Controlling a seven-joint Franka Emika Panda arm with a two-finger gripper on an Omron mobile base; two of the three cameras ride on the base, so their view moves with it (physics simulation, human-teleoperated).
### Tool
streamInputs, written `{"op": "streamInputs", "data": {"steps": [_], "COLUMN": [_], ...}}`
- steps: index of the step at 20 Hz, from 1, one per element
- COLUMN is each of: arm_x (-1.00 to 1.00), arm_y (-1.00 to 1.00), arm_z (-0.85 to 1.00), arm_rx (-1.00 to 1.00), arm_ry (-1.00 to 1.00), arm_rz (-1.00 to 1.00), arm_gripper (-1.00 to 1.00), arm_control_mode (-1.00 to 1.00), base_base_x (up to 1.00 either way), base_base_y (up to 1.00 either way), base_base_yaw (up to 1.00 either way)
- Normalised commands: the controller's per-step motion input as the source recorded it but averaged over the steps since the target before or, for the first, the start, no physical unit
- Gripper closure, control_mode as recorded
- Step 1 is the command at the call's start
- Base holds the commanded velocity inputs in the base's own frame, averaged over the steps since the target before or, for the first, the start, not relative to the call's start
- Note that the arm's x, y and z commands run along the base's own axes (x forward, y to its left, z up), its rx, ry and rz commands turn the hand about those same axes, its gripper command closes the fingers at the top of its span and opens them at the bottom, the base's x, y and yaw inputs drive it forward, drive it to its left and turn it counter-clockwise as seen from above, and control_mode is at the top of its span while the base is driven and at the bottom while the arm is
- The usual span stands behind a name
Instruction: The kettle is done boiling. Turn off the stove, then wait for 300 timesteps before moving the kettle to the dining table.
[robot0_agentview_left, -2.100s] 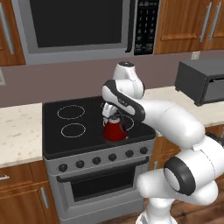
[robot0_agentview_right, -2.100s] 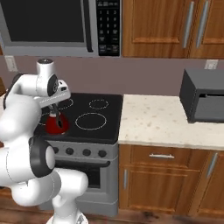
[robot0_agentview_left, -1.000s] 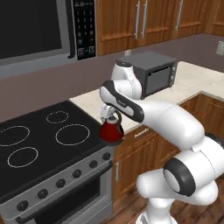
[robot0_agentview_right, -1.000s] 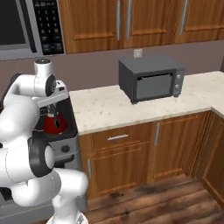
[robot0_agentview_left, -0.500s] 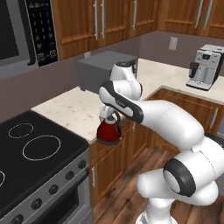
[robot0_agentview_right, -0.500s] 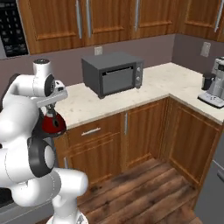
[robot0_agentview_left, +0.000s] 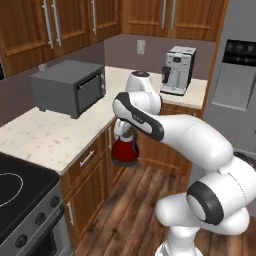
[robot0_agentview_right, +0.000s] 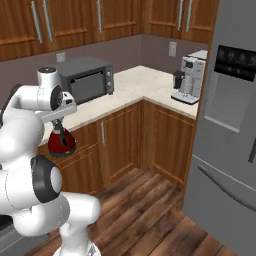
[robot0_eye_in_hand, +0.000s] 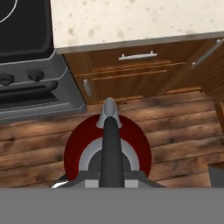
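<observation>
Swung rightward with the base, both base views now leave the stove (robot0_agentview_left: 20, 200) at far left and look toward the coffee machine (robot0_agentview_left: 176, 70). Centre: the kettle (robot0_agentview_left: 125, 150) hangs over the wooden floor (robot0_agentview_left: 135, 200), clear of the worktop (robot0_agentview_left: 50, 137), the tool (robot0_agentview_left: 125, 131) clamped on its arched handle for carrying.

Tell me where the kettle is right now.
The kettle hangs from the shut gripper in mid-air over the wooden floor, in front of the counter's lower cabinets, right of the stove in the left base view.
</observation>
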Motion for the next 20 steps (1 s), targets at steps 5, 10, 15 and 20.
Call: {"op": "streamInputs", "data": {"steps": [5, 10, 15, 20], "arm_x": [0.0, 0.0, 0.0, 0.0], "arm_y": [0.0, 0.0, 0.0, 0.0], "arm_z": [0.0, 0.0, 0.0, 0.0], "arm_rx": [0.0, 0.0, 0.0, 0.0], "arm_ry": [0.0, 0.0, 0.0, 0.0], "arm_rz": [0.0, 0.0, 0.0, 0.0], "arm_gripper": [1.0, 1.0, 1.0, 1.0], "arm_control_mode": [1.0, 1.0, 1.0, 1.0], "base_base_x": [-0.24, -0.26, -0.32, -0.33], "base_base_y": [-0.35, -0.38, -0.34, -0.34], "base_base_yaw": [-0.44, -0.44, -0.44, -0.43]}}
